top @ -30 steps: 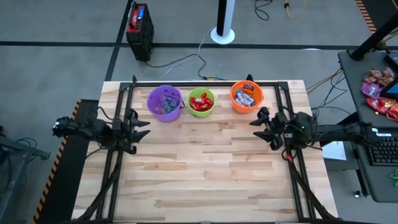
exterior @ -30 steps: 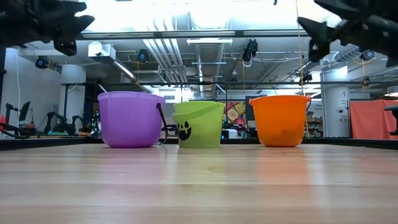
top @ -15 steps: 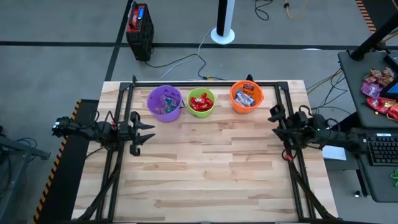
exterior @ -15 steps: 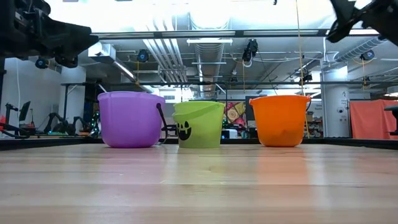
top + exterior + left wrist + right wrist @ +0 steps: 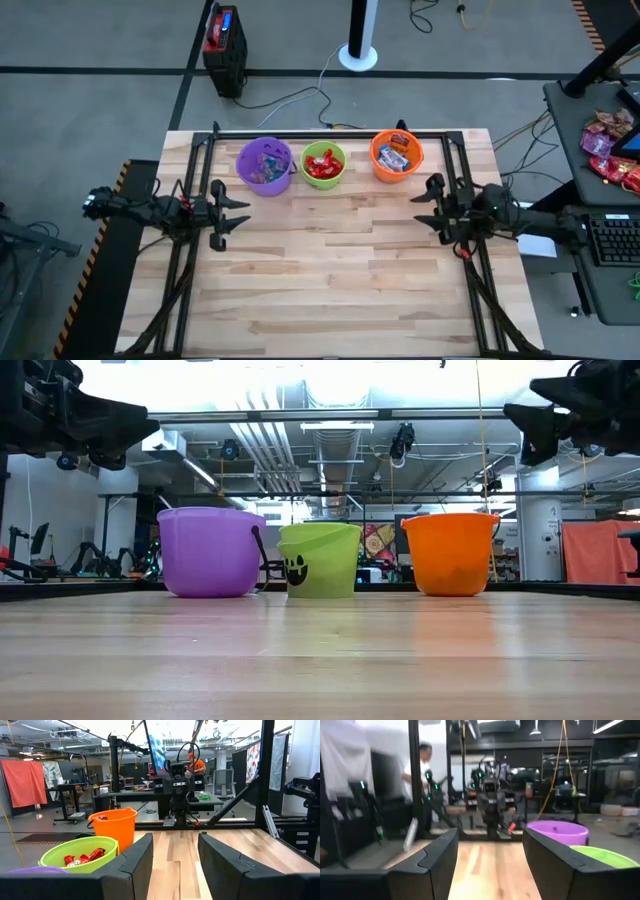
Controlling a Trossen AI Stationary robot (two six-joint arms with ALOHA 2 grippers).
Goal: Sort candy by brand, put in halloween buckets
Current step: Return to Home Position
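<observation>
Sorting appears done: no loose candy (image 5: 322,168) on the bench (image 5: 330,270). It all lies inside 3 pails at the far edge: 1 purple bucket (image 5: 210,552), 1 green bucket (image 5: 318,560), 1 orange bucket (image 5: 450,553). Pieces too heaped to count. The left tool (image 5: 234,207) and right tool (image 5: 424,203) hang at opposite sides, fingers spread, empty. Only parking remains.

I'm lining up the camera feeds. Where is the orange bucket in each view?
High view: orange bucket, right end of the bucket row.
Low view: orange bucket, right of centre.
Left wrist view: orange bucket, just beyond the green bucket.
Right wrist view: not in it.
Landmark: the green bucket, its neighbour, shows in all four.
</observation>
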